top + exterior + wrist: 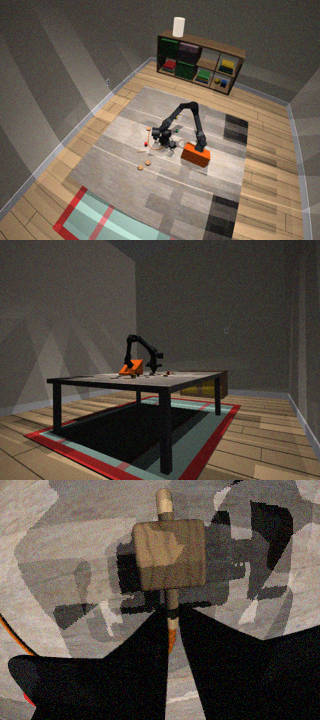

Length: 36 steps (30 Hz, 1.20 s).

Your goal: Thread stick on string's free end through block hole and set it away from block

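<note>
The wooden block (170, 555) stands ahead of my fingertips in the wrist view. The pale stick (164, 502) shows its tip beyond the block's far side and its rear part on the near side; its middle is hidden inside the block. My gripper (172, 612) (153, 372) is low over the table, shut on the stick's rear end, close to the block but with a small gap. The orange string (172, 639) (156, 149) leaves the stick's rear end between the fingers and curves to the round button (148, 128). In the top view the arm hides the block.
A red object (145, 143) lies near the string. A loose stick (141, 151) and two round buttons (147, 162) (140, 167) lie farther out. A green object (177, 130), a yellow object (176, 117) and another stick (190, 116) lie beyond the arm. The orange base (195, 155) carries the arm.
</note>
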Motion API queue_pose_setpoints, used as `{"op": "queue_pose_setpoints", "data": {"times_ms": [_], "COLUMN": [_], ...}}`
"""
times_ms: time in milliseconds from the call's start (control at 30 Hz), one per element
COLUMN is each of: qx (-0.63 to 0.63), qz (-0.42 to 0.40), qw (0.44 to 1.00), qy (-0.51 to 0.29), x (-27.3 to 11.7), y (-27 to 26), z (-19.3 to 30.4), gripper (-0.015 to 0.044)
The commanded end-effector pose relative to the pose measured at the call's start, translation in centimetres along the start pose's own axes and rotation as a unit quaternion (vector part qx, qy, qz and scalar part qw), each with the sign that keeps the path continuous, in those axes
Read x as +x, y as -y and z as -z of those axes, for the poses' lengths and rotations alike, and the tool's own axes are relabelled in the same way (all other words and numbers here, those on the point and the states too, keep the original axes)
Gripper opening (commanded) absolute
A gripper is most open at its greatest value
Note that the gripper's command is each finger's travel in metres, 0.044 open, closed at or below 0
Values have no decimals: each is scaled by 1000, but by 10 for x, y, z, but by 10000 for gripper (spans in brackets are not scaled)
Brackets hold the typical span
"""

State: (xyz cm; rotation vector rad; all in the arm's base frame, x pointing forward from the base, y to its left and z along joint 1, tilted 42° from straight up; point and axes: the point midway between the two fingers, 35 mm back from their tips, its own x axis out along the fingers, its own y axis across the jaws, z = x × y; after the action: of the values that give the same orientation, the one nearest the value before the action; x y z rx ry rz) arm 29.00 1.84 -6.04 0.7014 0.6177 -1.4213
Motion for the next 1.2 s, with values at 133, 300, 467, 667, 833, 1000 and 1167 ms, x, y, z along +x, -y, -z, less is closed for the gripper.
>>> {"op": "queue_pose_setpoints", "data": {"times_ms": [133, 300, 467, 667, 833, 1000, 1167], "qx": [-2, 1, 0, 0, -9, -213, -438], "qz": [-1, 0, 0, 1, -9, -8, -7], "qw": [1000, 1000, 1000, 1000, 1000, 977, 899], "qy": [1, 0, -1, -1, -4, -2, 0], "x": [0, 0, -10, -80, -77, -77, -77], "y": [0, 0, -1, 0, -4, -4, -4], "z": [-11, -8, -7, -7, -6, -14, -22], "gripper": [0, 105, 124, 124, 124, 124, 124]}}
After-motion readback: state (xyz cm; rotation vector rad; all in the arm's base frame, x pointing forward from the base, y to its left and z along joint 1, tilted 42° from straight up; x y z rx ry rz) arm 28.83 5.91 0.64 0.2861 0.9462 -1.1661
